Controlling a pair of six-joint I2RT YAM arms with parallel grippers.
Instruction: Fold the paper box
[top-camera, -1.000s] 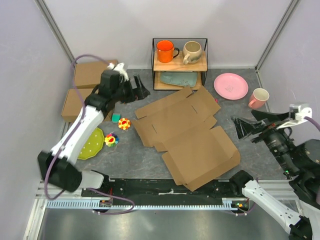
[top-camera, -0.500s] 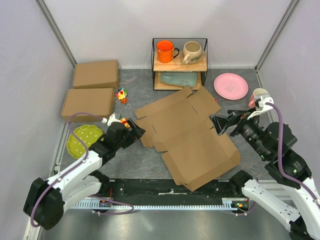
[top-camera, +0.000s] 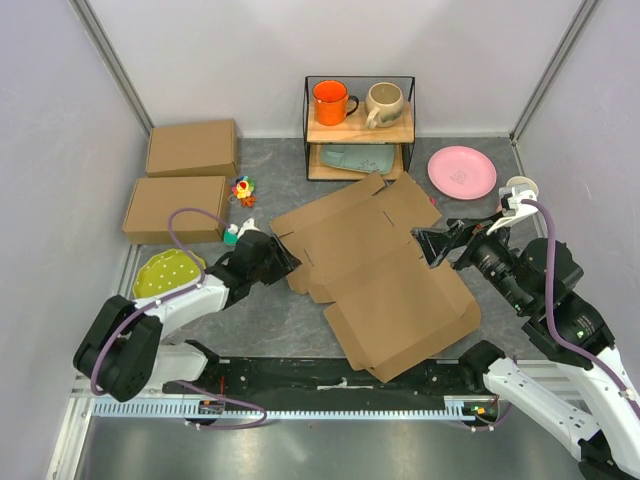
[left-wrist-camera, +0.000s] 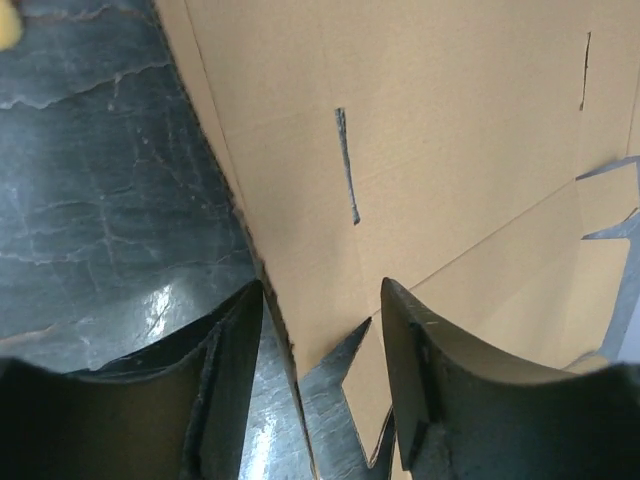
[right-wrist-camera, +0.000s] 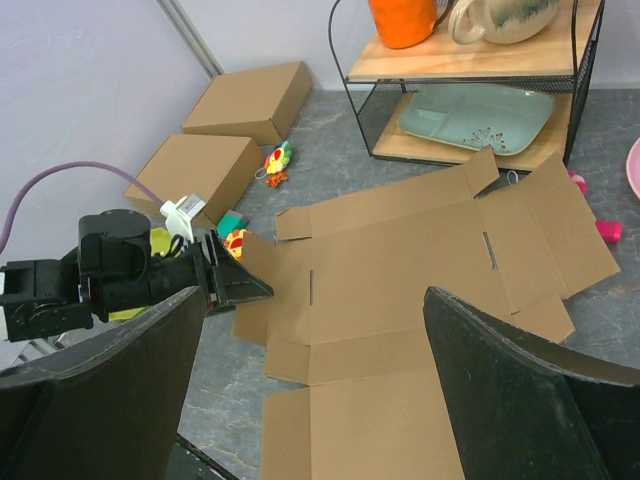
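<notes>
Grey mottled surface (top-camera: 280, 320) is filling the space between pale walls. At the far left two closed boxes (top-camera: 176, 206) are sitting side by side, well apart from the work. Near them a green plate (top-camera: 160, 277) is lying beside the left arm (top-camera: 190, 295).

That arm is reaching low toward the left edge of the cardboard sheet (top-camera: 380, 285). The sheet is lying flat and unfolded in the middle of the surface. In the left wrist view the left jaws are standing apart and straddling that ragged edge (left-wrist-camera: 262, 290), with a flap corner showing between them. I cannot tell whether either one is touching the card. A short slit (left-wrist-camera: 347, 165) is running away from the jaws, just ahead of them.

The sheet's long axis is running from the far middle, near the wire rack (top-camera: 359, 128), toward the near right. It is leaning rightward as it comes nearer, and its creases are crossing that line. Its narrow flaps are pointing out to the left and right.

The right arm (top-camera: 520, 275) is holding its jaws wide open at the sheet's right edge. They seem to be hanging above the card rather than on it. A pink plate (top-camera: 461, 171) is resting further back.

The left jaws are judged the nearer pair, so the coming lift is probably starting at that left flap.
</notes>
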